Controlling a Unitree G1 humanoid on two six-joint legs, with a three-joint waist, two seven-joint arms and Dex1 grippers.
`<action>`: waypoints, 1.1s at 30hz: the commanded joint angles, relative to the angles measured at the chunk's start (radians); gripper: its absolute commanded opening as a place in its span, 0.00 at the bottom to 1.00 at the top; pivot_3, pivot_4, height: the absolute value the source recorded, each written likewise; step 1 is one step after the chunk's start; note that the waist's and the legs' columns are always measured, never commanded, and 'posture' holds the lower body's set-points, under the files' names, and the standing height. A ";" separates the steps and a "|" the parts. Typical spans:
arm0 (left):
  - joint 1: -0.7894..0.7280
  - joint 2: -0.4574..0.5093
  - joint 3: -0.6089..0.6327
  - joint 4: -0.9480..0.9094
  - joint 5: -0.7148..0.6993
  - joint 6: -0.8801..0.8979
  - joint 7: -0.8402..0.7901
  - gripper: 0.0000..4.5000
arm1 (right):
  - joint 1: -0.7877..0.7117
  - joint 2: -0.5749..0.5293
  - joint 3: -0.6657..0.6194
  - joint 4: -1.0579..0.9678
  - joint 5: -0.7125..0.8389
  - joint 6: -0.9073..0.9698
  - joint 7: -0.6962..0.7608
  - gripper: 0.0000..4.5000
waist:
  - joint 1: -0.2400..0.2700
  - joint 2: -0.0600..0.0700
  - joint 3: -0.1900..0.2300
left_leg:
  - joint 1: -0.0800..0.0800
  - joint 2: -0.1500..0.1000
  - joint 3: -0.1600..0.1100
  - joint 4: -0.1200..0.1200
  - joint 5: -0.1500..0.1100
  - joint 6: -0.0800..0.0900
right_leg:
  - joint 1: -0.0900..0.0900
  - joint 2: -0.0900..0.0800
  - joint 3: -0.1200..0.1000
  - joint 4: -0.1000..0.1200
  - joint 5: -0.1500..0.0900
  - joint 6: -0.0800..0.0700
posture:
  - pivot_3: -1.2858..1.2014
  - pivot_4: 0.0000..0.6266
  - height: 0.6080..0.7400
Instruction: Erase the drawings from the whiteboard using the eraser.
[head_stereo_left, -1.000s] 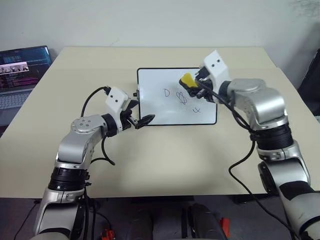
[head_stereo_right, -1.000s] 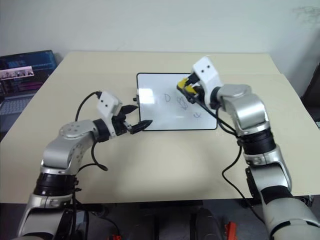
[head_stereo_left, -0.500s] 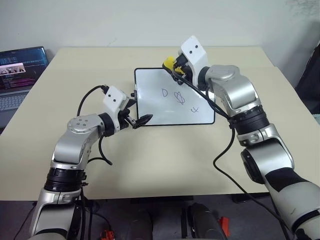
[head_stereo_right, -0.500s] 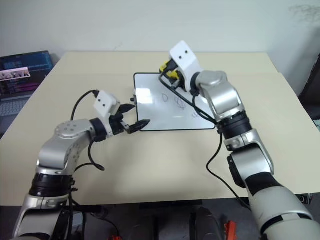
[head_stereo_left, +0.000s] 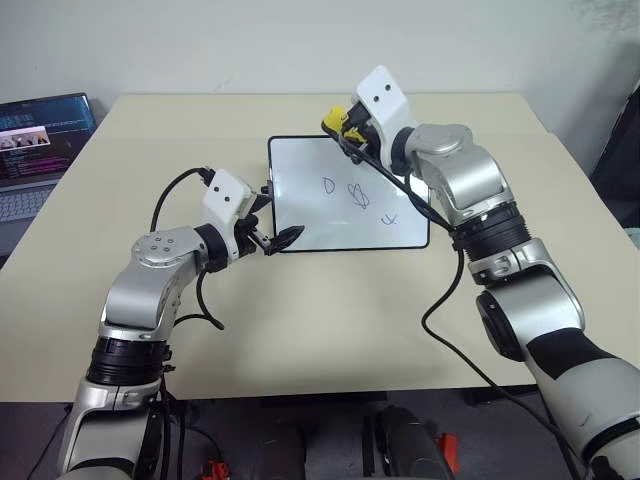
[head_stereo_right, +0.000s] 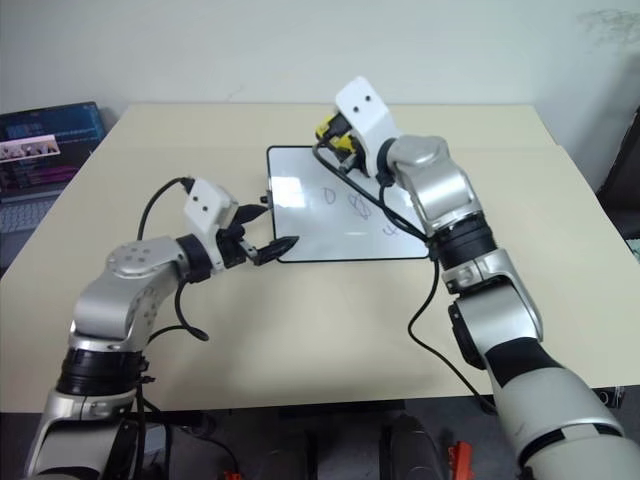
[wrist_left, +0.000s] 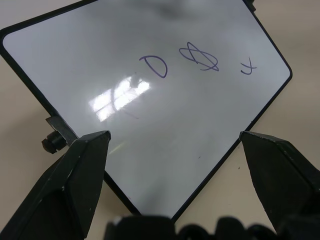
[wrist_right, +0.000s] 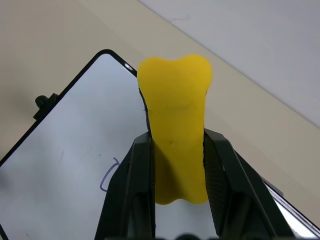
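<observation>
Three thin blue marker drawings (head_stereo_left: 358, 196) remain unwiped on the glossy black-framed whiteboard (head_stereo_left: 300, 165), just below the small yellow block eraser (wrist_right: 174, 135) clamped in the right gripper (head_stereo_left: 345, 129) over the board's far edge, so wiping seems about to begin and the next move calls for lowering it onto them, while the left gripper (wrist_left: 175, 165) spreads wide at the near corner, holding nothing.
</observation>
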 joint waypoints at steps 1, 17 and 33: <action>0.004 0.006 -0.007 -0.047 0.005 -0.002 -0.001 1.00 | -0.034 0.014 0.022 0.023 -0.030 -0.043 0.030 0.21 | 0.000 0.000 0.000 | 0.000 0.000 0.000 0.000 0.000 0.000 | 0.000 0.000 0.000 0.000 0.000 0.000 | 0.52 0.24 1.00; 0.008 -0.013 -0.021 -0.060 -0.001 0.006 0.003 1.00 | -0.160 0.081 0.116 0.453 -0.233 -0.335 -0.013 0.21 | -0.005 0.000 0.000 | 0.001 0.000 0.000 0.000 0.000 0.000 | 0.000 0.000 0.000 0.001 0.000 0.000 | 0.52 0.24 1.00; 0.030 -0.013 -0.010 -0.079 -0.005 0.011 0.009 1.00 | -0.219 0.151 0.130 0.538 -0.313 -0.339 0.016 0.21 | -0.004 0.000 0.000 | 0.000 0.000 0.000 -0.001 0.000 0.000 | -0.001 0.000 0.000 0.001 0.000 0.000 | 0.52 0.24 1.00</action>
